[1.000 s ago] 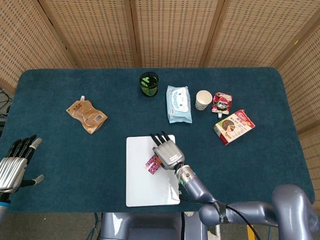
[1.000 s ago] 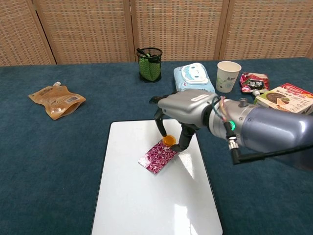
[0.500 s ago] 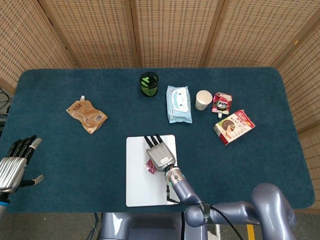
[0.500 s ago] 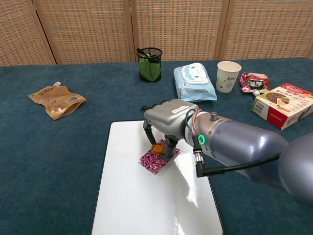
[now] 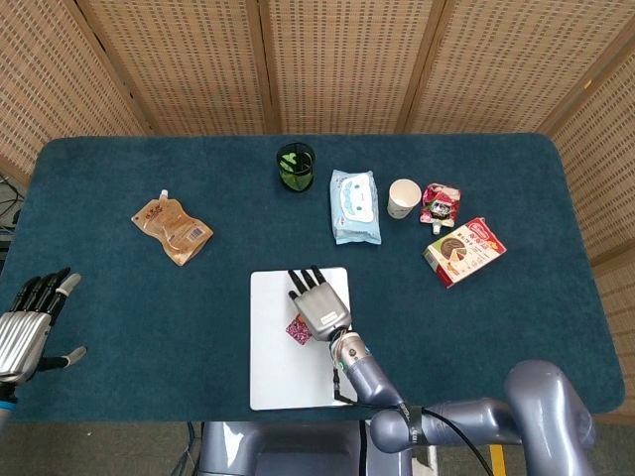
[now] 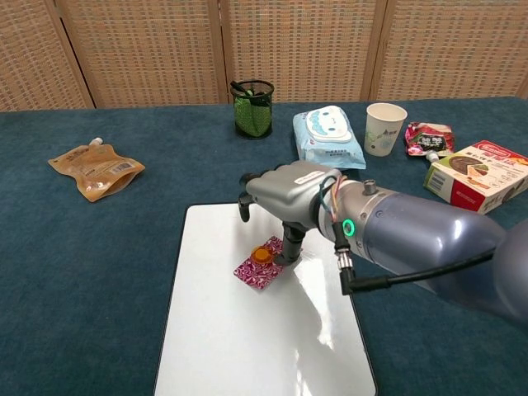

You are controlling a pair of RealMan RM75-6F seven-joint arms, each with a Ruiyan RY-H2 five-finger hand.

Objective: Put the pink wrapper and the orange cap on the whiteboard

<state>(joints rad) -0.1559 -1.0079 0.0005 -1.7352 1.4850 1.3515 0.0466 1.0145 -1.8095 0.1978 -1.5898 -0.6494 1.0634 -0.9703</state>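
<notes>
Chest view: the cap [image 6: 263, 254], small, round, orange, is sitting on the wrapper [image 6: 264, 268] mid-frame on the whiteboard [image 6: 223, 330], just left of the right hand [image 6: 285, 188], whose spread fingers [image 6: 291, 244] are gripping nothing. Pink patterned wrapper is lying flat, running lower left to upper right. Left hand [image 5: 25, 327] is idling, fingers apart, at lower left.

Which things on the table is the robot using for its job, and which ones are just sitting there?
For the job:
pink wrapper, lying on the whiteboard
orange cap, sitting on the wrapper
whiteboard
right robot hand, over them

Just lying about:
brown pouch
black mesh cup
wipes pack
paper cup
red pouch
snack box
</notes>
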